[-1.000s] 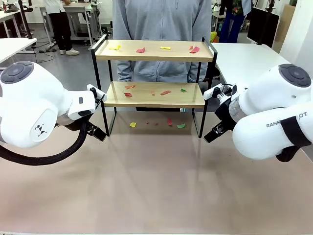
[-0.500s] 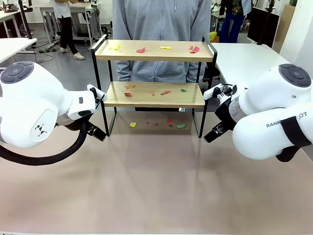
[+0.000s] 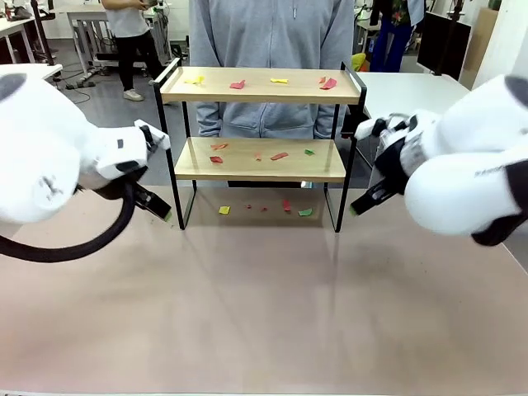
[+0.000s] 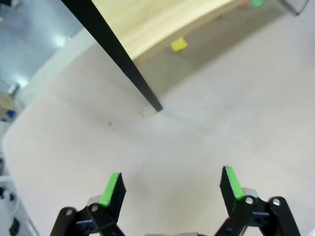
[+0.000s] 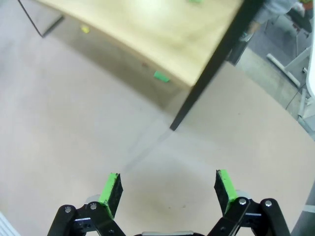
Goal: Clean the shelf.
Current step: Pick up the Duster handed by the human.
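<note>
- Wooden shelf at twelve o'clock, strewn with coloured scraps (some lie beneath it).
- Left gripper at nine, right gripper at three — both jaws wide, empty.
- Pinch scraps singly, clear of the frame legs.

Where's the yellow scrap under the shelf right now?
Front view: the yellow scrap lies on the table under the shelf, near its left front leg.
</note>
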Robot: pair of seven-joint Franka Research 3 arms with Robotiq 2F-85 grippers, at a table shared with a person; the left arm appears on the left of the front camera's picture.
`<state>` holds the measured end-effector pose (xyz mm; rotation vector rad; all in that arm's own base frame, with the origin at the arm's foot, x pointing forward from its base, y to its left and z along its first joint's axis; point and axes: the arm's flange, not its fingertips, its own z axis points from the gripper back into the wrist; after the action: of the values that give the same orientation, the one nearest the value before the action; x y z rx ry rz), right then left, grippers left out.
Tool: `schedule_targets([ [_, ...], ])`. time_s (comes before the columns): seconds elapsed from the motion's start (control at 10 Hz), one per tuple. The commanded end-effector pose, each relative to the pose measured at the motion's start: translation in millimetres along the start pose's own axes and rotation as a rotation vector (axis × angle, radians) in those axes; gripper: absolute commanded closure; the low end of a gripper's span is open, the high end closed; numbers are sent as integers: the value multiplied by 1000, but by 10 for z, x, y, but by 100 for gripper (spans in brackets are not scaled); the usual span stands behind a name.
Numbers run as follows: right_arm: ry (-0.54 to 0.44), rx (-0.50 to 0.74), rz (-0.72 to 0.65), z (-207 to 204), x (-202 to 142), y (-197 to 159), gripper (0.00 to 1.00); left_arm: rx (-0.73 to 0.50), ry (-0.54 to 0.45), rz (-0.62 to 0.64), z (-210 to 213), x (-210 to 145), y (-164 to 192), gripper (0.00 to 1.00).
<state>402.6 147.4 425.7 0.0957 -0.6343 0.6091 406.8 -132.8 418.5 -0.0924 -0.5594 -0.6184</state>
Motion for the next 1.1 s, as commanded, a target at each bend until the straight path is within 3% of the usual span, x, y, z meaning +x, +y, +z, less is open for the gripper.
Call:
schedule_targets([
  [0.0, -57, 134, 17, 307, -29, -527, 0, -146, 5, -72, 337, -5, 357, 0],
  [0.1, -96, 187, 47, 384, -50, -782, 0, -242, -28, -147, 471, -50, 538, 0],
  [0.2, -111, 212, 86, 419, -102, -978, 0, -254, -55, -197, 525, -104, 752, 0],
  [0.4, -192, 264, 191, 396, -192, -1410, 0, -450, -186, -373, 495, -261, 1194, 0],
  [0.6, -273, 396, 262, 198, -316, -1797, 0, -593, -336, -411, 250, -355, 1542, 0],
  [0.7, -287, 415, 243, 91, -376, -1883, 0, -584, -399, -398, 185, -359, 1574, 0],
  [0.8, -224, 283, 228, 503, -386, -1572, 0, -492, -323, -352, 171, -374, 1519, 0],
  [0.9, -224, 283, 228, 503, -386, -1572, 0, -511, -374, -394, 473, -494, 1431, 0],
  [1.0, -224, 283, 228, 503, -386, -1572, 0, -511, -374, -394, 473, -494, 1431, 0],
])
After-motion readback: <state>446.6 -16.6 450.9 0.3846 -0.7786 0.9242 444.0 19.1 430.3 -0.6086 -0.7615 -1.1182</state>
